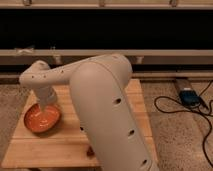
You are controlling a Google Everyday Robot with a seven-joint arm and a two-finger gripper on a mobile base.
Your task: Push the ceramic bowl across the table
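The wide, shiny orange ceramic bowl [38, 120] has a darker rim. The light wooden plank bench [60, 143] is pale tan. The cream gripper [48, 105] sits over the bowl.

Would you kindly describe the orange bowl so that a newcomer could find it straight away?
Start at the light wooden table. At its left end in the picture, just under the gripper, lies the bowl: wide, shallow and glossy orange, the only round dish in view.

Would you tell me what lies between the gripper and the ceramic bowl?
Nothing. In the camera view the gripper hangs at the far rim of the ceramic bowl on the table, with no object between them.
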